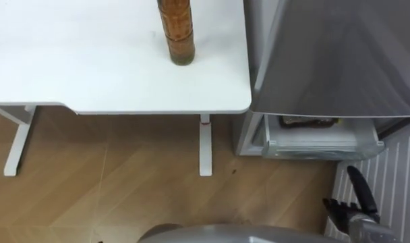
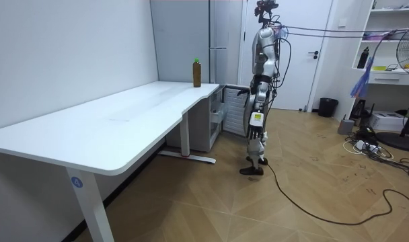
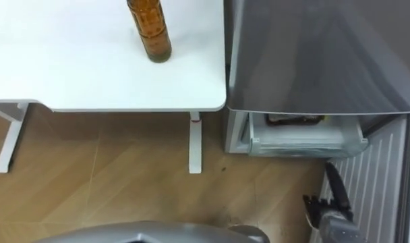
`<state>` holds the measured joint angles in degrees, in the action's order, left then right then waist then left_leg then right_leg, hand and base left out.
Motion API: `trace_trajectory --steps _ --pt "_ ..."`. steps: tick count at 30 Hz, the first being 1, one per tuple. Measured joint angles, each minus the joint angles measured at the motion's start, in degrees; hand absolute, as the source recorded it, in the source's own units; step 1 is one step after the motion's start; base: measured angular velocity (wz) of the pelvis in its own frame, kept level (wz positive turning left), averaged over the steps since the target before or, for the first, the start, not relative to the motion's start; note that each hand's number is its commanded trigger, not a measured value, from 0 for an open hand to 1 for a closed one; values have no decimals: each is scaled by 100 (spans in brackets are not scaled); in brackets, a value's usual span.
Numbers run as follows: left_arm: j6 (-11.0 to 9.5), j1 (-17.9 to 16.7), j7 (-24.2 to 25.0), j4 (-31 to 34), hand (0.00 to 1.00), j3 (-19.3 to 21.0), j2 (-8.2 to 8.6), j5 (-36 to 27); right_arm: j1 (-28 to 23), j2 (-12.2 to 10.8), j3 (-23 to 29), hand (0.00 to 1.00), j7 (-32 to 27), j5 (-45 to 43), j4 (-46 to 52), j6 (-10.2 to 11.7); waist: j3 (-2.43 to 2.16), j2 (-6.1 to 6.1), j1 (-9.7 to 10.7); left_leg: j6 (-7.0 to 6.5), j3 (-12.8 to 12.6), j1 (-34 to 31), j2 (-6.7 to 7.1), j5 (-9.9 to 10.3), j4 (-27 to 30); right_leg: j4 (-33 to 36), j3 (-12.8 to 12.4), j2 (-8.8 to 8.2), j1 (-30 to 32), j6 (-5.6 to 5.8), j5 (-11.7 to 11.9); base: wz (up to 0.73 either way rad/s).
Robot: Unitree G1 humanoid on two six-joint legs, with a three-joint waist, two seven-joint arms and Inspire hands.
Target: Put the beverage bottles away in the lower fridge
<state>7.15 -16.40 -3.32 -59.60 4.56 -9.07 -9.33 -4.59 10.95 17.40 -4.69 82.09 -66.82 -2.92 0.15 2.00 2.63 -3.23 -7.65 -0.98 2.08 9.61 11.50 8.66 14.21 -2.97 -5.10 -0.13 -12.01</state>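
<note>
Bottle (image 1: 180,34) on table (image 1: 90,67), fridge (image 1: 333,61) seemingly adjoining

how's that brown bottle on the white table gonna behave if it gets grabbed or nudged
The bottle is tall on a narrow round base, so a nudge high up would likely tip it, and once down it could roll on the table. It looks full of brown drink, so probably heavy for its size. Its patterned side may help a grip.

The brown ribbed bottle (image 1: 180,37) stood upright on the white table (image 1: 90,67), near the corner beside the grey fridge (image 1: 333,61). The lower fridge compartment (image 1: 319,140) stood open.
</note>
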Motion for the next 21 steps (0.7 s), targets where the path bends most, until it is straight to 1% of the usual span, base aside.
trace_trajectory --steps 2,3,5,6,7,8,9,10,11,14,16,19,21 --pt "-20 -7 0 -1 0 90 12 22 -133 -18 -55 0 207 -633 -221 -80 3 40 4 11 1 71 3 10 -21 5 -11 8 -56 -1 -1 -5" --pt "-42 -14 -5 -16 0 130 20 29 -174 -29 -87 0 253 -911 -277 -86 -1 57 3 13 1 101 5 12 -35 1 -15 8 -83 -1 -1 -5" --pt "-95 4 -26 -129 0 366 73 171 -210 -30 -266 0 405 -2155 -725 -99 -5 96 -10 20 1 196 8 36 -54 -3 -39 12 -158 1 -16 -4" --pt "-97 4 -26 -157 0 394 74 233 -234 -30 -311 0 419 -2457 -769 -130 -3 105 -34 22 -7 225 4 52 -54 -2 -52 15 -178 0 -21 -15" --pt "-100 1 -36 -242 0 439 71 298 -263 -22 -437 0 429 -2991 -897 -201 1 103 -108 29 -51 273 -7 79 -54 -2 -137 24 -186 -3 -40 -23" --pt "-81 -10 -64 -284 0 467 70 372 -304 -29 -571 0 433 -3447 -940 -257 -6 113 -153 35 -94 291 -24 101 -38 -1 -172 29 -195 -4 -42 -22" --pt "-56 -4 -80 -288 0 460 70 381 -317 -28 -657 0 439 -3633 -942 -294 -3 116 -150 33 -95 285 -27 110 -19 0 -174 33 -198 -5 -42 -9" --pt "0 32 -88 -305 0 437 71 378 -315 -30 -790 0 443 -4010 -959 -340 -3 118 -149 31 -95 274 -31 123 10 0 -169 33 -199 -5 -41 0" --pt "19 51 -86 -385 0 423 75 381 -294 -32 -839 0 463 -4367 -1005 -370 -2 114 -139 26 -95 271 -32 130 28 2 -143 23 -209 -4 -40 0" --pt "39 130 -63 -451 0 423 72 405 -208 -33 -949 0 490 -5078 -1061 -460 2 103 -146 19 -95 275 -32 135 45 9 -128 27 -224 -2 -39 0" --pt "43 150 -38 -461 0 413 70 512 -146 -38 -1017 0 509 -5555 -1058 -471 5 90 -152 16 -90 259 -34 142 65 6 -131 44 -214 -2 -40 0" --pt "110 204 -23 -461 0 224 45 674 -82 -44 -1342 0 504 -6262 -1019 -465 6 73 -157 17 -80 255 -38 146 72 2 -180 46 -212 -3 -39 0" --pt "123 283 1 -461 0 116 43 811 -92 -45 -1445 0 485 -6701 -903 -447 5 55 -157 17 -69 250 -37 146 73 5 -171 44 -212 -4 -38 0"
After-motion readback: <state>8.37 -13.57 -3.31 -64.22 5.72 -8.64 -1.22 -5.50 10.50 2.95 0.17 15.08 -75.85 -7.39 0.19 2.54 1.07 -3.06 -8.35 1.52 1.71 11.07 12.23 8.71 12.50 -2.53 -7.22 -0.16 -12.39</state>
